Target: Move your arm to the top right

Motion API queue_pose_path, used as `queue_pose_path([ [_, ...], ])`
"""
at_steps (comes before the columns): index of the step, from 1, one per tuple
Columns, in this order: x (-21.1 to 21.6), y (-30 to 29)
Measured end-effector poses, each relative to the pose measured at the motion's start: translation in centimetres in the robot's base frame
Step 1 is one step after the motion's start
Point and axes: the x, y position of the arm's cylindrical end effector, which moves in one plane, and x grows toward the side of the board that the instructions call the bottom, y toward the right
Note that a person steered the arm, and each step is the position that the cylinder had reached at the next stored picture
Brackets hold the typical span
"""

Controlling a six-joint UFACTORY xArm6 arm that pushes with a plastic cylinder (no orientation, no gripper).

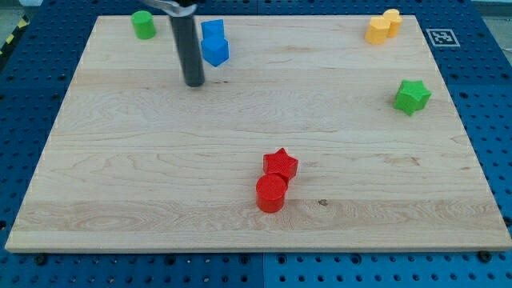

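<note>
My tip (194,82) rests on the wooden board (120,176) in the upper left part of the view. It stands just left of and below two touching blue blocks (214,43). A green cylinder (143,24) sits at the top left corner. Two touching yellow blocks (383,26) sit at the top right corner. A green star (411,97) lies near the right edge. A red star (281,165) touches a red cylinder (271,193) at the lower middle.
The board lies on a blue perforated table (488,96). A black and white marker tag (441,36) sits just off the board's top right corner.
</note>
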Motion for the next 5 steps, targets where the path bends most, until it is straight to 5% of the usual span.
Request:
queue_pose_path([
  [3,1.0,19.9],
  [5,-0.4,23.3],
])
